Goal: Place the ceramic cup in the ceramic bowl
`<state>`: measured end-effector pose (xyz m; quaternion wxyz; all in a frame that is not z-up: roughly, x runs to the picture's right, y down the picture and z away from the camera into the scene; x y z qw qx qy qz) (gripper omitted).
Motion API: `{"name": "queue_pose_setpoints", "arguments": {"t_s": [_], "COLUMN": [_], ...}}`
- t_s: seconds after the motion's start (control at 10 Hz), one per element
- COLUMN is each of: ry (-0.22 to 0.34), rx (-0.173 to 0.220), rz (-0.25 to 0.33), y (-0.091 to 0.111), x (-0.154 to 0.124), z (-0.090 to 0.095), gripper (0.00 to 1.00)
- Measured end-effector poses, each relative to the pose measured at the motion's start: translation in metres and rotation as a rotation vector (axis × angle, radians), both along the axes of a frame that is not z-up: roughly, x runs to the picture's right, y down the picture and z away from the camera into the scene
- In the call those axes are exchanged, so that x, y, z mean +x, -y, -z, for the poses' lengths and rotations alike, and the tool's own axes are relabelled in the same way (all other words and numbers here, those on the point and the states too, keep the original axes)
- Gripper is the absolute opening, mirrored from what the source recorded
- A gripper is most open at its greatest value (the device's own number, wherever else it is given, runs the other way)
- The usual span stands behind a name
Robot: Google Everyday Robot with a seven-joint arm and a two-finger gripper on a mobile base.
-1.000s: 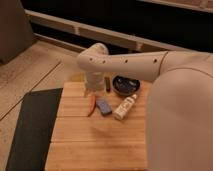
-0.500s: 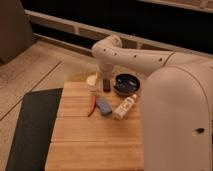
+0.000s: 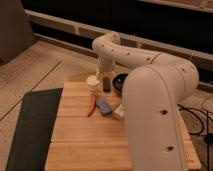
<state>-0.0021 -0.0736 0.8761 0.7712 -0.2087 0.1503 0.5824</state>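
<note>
Wooden slats made up the table (image 3: 75,142). The cream-white ceramic cup (image 3: 92,83) stood upright near its far edge. Just to its right lay a small black block (image 3: 106,85), then the dark ceramic bowl (image 3: 118,80), partly hidden behind the white arm (image 3: 150,95). The gripper (image 3: 104,73) hung above the block, between cup and bowl. It was part open and held nothing.

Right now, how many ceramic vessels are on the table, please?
2: ceramic cup at the far edge, ceramic bowl to its right; end effector between them; arm may hide more.
</note>
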Motion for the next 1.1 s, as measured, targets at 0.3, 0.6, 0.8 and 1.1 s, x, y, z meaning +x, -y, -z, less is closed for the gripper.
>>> {"name": "queue_pose_setpoints", "arguments": {"t_s": [0.3,0.6,0.8,1.1], "ry": [0.061,0.085,0.102,0.113], "rx": [-0.068,-0.101,-0.138,-0.233], "rz": [0.080,0.081,0.072,0.047], "y": [-0.006,0.002,-0.004,-0.035], "x": [-0.020,-0.026,-0.037,-0.043], "z": [-0.042,-0.071,-0.085,-0.103], "gripper": [0.65,0.65,0.62,0.27]}}
